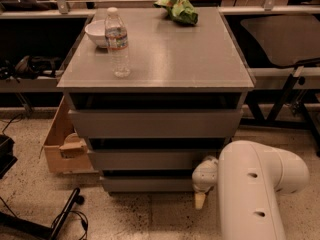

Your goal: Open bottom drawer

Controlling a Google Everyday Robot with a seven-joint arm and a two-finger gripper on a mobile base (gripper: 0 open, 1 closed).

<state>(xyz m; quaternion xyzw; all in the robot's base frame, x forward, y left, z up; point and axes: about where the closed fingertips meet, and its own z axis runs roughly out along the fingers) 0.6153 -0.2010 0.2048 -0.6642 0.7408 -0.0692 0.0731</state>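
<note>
Nearest, at about 4 o'clock in the view, the robot's thick white arm [260,194] fills the lower right corner. A rounded white wrist projects from its left side. Below that wrist the end effector [199,201] hangs as a cream-coloured tip pointing down at the speckled floor [145,216]. Whether it is apart or together cannot be told from here. It sits right at the 3 o'clock end of the bottom drawer [147,184]; contact with the panel cannot be made out.

At 7 o'clock, black cables [67,219] trail across the floor.

The bottom drawer is the lowest and slimmest grey front of the desk [165,59], low in the middle of the view. A dark gap runs above its upper edge, and none of its inside shows. Directly at 12 o'clock from it is the middle drawer [150,159], and above that the taller top drawer [155,123], each under its own dark gap.

At 9 o'clock from the drawers, a cardboard box [62,144] stands on the floor against the desk's side.

On the grey desk top, a clear water bottle [118,41] stands upright toward 10 o'clock. A white bowl [97,32] sits just behind it, near the far left corner. A crumpled green bag [179,9] lies at the far edge, about 12 o'clock.
</note>
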